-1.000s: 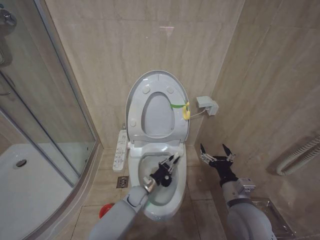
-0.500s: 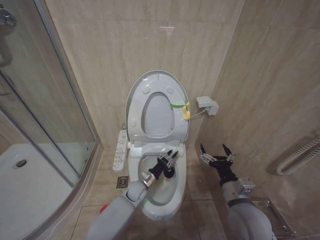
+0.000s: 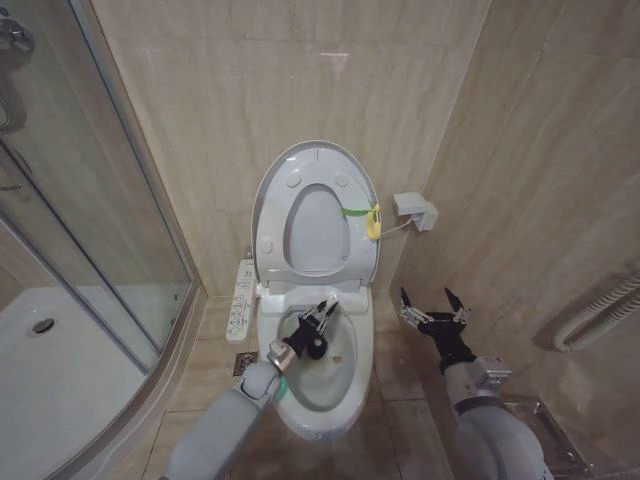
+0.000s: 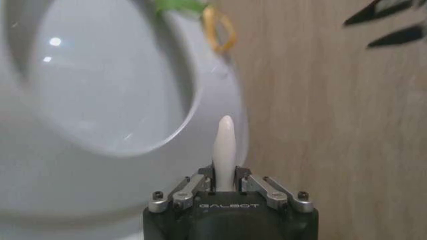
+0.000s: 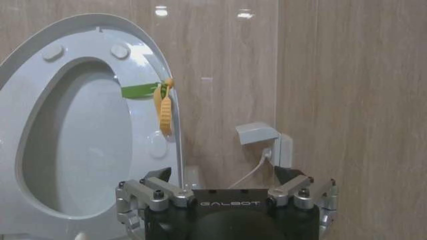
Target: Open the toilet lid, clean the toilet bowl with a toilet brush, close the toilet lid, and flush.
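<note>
The toilet lid [image 3: 316, 163] stands raised against the back wall together with the seat ring [image 3: 272, 235]; its green strap and yellow ring [image 3: 372, 221] hang at its right edge. Below, the toilet bowl [image 3: 352, 372] lies uncovered. My left gripper [image 3: 319, 318] reaches over the bowl's back half, shut on the white handle of the toilet brush [image 4: 224, 145]; the brush's dark head cannot be told apart from the gripper. To the right of the toilet my right gripper [image 3: 434, 308] hangs open and holds nothing. The right wrist view faces the lid [image 5: 40, 65] past the gripper [image 5: 223, 176].
A glass shower enclosure [image 3: 110, 250] with a white tray [image 3: 60, 380] takes up the left. A button panel [image 3: 241, 300] runs along the bowl's left side, with a floor drain [image 3: 243, 363] below it. A wall box [image 3: 412, 208] and a ribbed hose [image 3: 600, 312] are on the right.
My left gripper has moved with the brush to the left and toward the back of the bowl. The right arm has stayed where it was.
</note>
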Robot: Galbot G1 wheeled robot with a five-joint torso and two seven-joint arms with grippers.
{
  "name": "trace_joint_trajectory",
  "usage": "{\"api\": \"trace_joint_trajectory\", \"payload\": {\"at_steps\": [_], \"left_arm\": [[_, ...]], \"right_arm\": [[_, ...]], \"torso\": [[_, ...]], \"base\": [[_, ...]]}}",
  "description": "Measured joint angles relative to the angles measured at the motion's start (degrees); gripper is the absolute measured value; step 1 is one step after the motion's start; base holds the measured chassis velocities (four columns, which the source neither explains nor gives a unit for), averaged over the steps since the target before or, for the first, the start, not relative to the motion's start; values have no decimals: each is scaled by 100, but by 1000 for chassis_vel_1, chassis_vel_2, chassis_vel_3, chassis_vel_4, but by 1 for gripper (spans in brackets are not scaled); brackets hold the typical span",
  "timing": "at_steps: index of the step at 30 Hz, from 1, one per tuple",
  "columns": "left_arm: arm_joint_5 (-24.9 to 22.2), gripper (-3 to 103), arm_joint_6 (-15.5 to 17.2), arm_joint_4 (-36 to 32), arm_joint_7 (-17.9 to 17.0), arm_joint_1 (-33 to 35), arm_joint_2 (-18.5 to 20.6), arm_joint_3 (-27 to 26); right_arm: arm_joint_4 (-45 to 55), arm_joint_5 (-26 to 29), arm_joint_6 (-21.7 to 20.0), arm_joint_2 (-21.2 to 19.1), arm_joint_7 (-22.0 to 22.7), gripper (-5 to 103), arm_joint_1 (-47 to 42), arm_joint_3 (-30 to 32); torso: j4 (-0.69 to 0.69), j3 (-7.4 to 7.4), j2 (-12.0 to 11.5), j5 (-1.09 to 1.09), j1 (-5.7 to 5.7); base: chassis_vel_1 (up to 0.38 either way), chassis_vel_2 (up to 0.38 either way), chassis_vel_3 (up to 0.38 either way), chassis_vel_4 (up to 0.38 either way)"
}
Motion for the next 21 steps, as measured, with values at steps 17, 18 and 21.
{"api": "trace_joint_trajectory", "payload": {"at_steps": [17, 18, 21], "left_arm": [[-164, 20, -118, 539, 46, -19, -91, 148], [-150, 20, -122, 541, 54, -55, -71, 117], [-116, 20, -114, 384, 50, -91, -29, 115]], "right_arm": [[0, 0, 0, 0, 0, 100, 0, 0], [0, 0, 0, 0, 0, 100, 0, 0], [0, 0, 0, 0, 0, 100, 0, 0]], "torso": [[2, 0, 0, 1, 0], [2, 0, 0, 1, 0], [2, 0, 0, 1, 0]], "base": [[0, 0, 0, 0], [0, 0, 0, 0], [0, 0, 0, 0]]}}
